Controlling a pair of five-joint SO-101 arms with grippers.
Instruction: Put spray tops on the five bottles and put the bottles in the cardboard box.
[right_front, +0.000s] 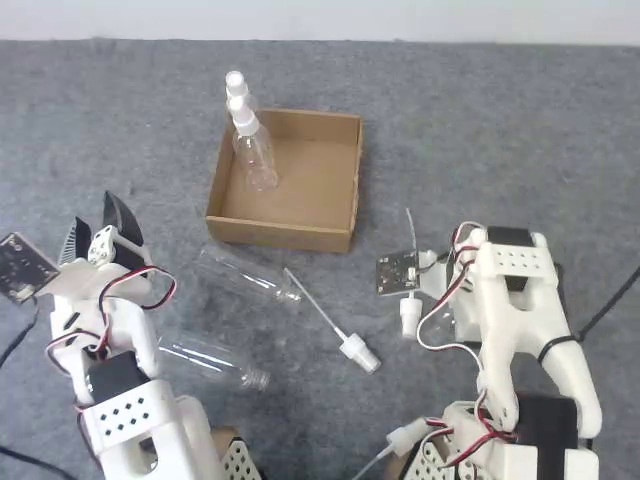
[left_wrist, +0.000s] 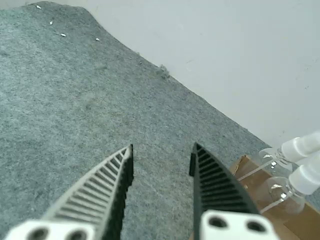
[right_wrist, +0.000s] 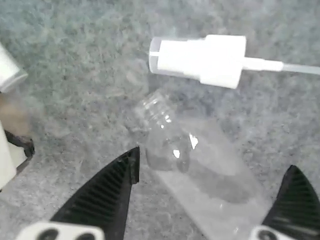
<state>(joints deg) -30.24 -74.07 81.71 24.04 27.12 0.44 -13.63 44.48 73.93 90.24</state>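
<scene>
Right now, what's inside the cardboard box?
A capped bottle stands in the far left corner of the box. It covers most of a second bottle behind it, whose white top shows clearly.

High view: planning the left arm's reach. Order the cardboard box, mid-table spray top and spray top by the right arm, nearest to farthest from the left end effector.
From the left end effector:
1. Cardboard box, closest, beside it.
2. Mid-table spray top, centre.
3. Spray top by the right arm, far side.
</scene>
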